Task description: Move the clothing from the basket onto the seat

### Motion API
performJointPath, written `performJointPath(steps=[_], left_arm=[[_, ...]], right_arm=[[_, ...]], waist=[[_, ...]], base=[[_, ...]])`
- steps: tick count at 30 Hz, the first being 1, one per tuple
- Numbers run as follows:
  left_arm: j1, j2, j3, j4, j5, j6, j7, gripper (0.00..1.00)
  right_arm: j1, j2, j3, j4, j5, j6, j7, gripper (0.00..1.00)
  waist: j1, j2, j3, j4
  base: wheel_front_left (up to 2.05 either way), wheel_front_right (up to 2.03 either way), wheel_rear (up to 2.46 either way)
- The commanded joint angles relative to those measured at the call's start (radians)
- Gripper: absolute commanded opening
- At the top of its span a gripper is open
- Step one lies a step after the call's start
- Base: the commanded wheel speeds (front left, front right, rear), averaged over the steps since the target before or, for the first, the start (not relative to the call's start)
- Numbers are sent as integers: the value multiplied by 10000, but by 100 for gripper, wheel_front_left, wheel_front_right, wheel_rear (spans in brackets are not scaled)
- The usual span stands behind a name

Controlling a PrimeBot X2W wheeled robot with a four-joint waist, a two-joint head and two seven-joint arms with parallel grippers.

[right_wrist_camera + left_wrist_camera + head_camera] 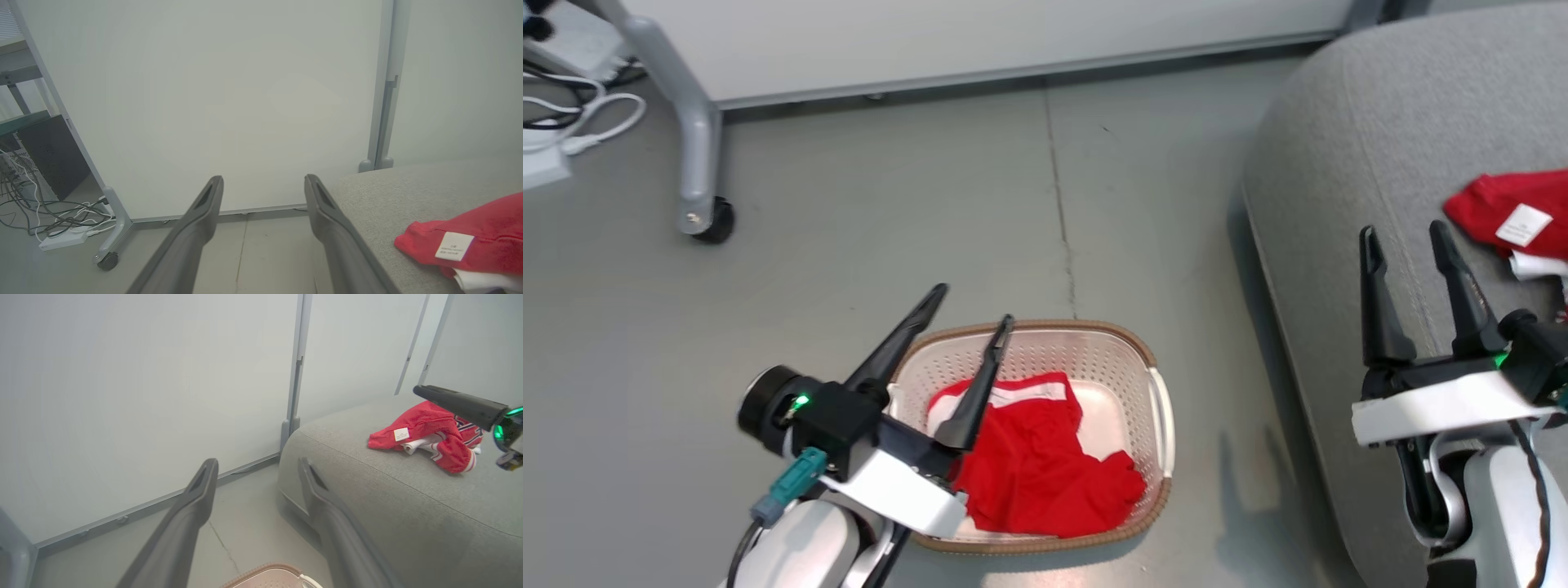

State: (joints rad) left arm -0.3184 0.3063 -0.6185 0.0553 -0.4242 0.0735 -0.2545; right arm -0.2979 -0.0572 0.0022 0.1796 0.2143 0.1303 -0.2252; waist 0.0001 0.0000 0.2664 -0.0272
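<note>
The task is being judged half done: a labelled red garment (1494, 204) is lying on the grey sofa (1356, 163), while a white-trimmed red garment (1037, 465) is lying in the laundry basket (1156, 363). The left pincer (974, 303), above the basket, and the right pincer (1403, 230) are being held open, empty.

Lab: wheeled partitions (229, 102), loose cables (41, 216)

Long dark tapered jaws, white wrist shells (1445, 407), green status lights (801, 401), teal connector (796, 482), black cable (1538, 490).
</note>
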Motion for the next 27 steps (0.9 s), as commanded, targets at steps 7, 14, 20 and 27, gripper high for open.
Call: performJointPath(steps=[7,14,20,27], left_arm=[[902,42,1385,124,-373,581,-91,100],[1684,-39,2559,69,-371,773,-96,100],[2288,-132,3414,47,-192,753,-97,100],[2886,-224,3683,81,53,578,-98,100]], right_arm=[[1175,40,175,-1020,-300,10,624,100],[1970,45,189,-1474,-253,10,883,100],[2500,47,99,-1734,-216,10,1060,100],[2927,49,-84,-1890,-231,10,1211,100]], waist=[[-1,0,-866,822],[-1,0,-1322,819],[-1,0,-1610,760],[-1,0,-1882,739]], base=[[0,0,0],[0,0,0],[0,0,0],[0,0,0]])
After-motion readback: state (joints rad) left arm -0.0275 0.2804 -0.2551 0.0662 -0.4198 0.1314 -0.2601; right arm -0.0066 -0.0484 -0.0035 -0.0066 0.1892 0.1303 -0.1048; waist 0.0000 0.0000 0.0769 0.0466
